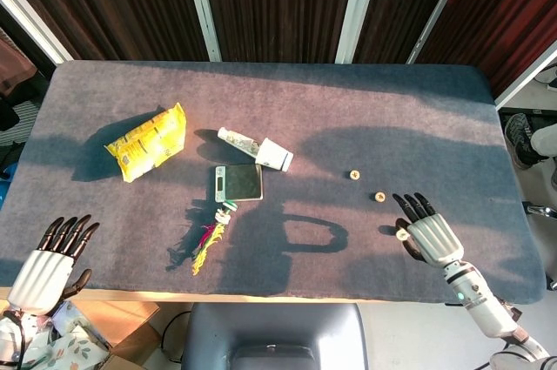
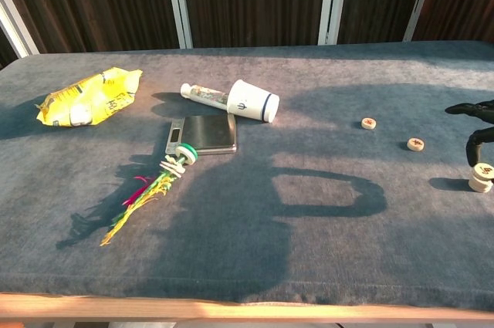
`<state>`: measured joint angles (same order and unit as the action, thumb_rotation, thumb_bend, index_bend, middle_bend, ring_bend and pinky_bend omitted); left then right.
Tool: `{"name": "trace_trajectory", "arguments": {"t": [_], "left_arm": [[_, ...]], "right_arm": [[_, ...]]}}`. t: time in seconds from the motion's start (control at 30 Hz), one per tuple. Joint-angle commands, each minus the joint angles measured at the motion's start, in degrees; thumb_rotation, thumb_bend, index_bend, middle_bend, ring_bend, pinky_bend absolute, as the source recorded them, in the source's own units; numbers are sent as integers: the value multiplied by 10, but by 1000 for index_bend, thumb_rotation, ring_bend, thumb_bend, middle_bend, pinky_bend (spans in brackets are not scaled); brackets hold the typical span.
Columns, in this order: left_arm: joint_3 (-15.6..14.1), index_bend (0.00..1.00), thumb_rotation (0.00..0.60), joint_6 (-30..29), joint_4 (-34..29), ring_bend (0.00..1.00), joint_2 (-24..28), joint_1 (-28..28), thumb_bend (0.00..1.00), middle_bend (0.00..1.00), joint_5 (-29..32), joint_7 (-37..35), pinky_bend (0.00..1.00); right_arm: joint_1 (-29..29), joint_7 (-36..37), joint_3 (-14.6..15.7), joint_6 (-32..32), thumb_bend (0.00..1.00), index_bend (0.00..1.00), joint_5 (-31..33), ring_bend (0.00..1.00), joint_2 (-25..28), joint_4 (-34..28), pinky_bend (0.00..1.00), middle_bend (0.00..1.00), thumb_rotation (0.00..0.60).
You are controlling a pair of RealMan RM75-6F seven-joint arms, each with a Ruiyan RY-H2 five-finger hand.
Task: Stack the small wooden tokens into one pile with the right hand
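Two small round wooden tokens lie apart on the grey cloth: one (image 1: pixel 354 175) (image 2: pixel 370 123) further back, one (image 1: pixel 379 196) (image 2: pixel 416 143) nearer my right hand. My right hand (image 1: pixel 426 232) hovers right of them near the table's front right, fingers stretched forward. It holds a third token (image 1: pixel 401 233) (image 2: pixel 484 168) at its thumb tip. In the chest view this token sits on top of another token (image 2: pixel 480 184), making a low pile at the frame's right edge. There only two fingers of the right hand show. My left hand (image 1: pixel 43 270) stays off the table's front left corner, open and holding nothing.
Left of centre lie a yellow snack bag (image 1: pixel 148 141), a tipped paper cup (image 1: pixel 275 156) beside a small tube (image 1: pixel 237 139), a pocket scale (image 1: pixel 238 183) and a colourful tassel toy (image 1: pixel 209 239). The table's front edge (image 2: pixel 247 306) runs close to both hands.
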<state>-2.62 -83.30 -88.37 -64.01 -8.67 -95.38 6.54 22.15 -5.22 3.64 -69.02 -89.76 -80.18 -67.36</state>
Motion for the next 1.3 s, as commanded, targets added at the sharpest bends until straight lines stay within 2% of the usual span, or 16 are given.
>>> {"name": "trace_trajectory", "arguments": {"t": [0.03,0.7,0.97,1.3], "left_arm": [[1,0,600,0,0,0,0,0,363,0,1,0,41],[1,0,600,1,2,0,-1,-1,362,0,2,-2,41],[0,0,600,-2,3,0,-1,0,363,0,0,-4,41],[0,0,600,-3,6,0,-1,-1,363,0,-3,-7,41]], "right_arm": [[-3,8,-6,7,524,618,9,0,-8,18,0,0,600],[1,27,-21,37,524,616,26,0,-24,53,0,0,600],[2,22,-21,42,524,585,24,0,-26,52,0,0,600],[-1,9,-22,46,524,494,29,0,-20,40,0,0,600]]}}
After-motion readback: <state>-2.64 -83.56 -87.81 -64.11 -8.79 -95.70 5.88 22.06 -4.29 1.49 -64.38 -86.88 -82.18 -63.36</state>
